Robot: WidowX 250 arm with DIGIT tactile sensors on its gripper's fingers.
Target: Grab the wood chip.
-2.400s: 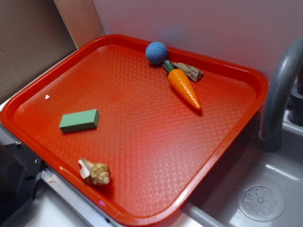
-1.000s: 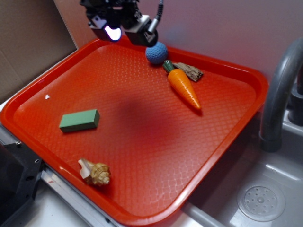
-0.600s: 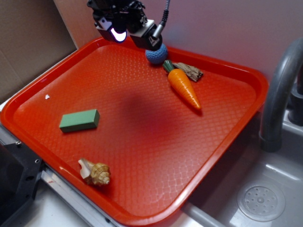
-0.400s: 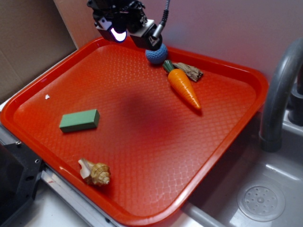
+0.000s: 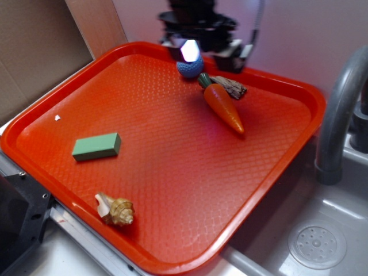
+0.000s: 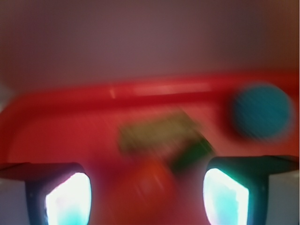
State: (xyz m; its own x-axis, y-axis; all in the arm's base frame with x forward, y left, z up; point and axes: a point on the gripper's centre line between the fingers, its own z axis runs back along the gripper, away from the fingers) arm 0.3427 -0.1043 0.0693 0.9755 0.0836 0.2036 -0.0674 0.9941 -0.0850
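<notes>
Gripper (image 5: 202,43) hangs above the tray's (image 5: 34,123) far edge, blurred in the exterior view; on the wrist camera its two fingers (image 6: 61,192) stand wide apart, nothing between them, pointing down at the tray.

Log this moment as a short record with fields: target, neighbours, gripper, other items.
target: dark brown rough wood chip, lying on the red plastic tray near its far rim
neighbours: orange toy carrot touching its front; blue dimpled ball beside
gripper: black gripper above chip, jaws apart, nothing held
other items: green rectangular block; tan spiral seashell
</notes>
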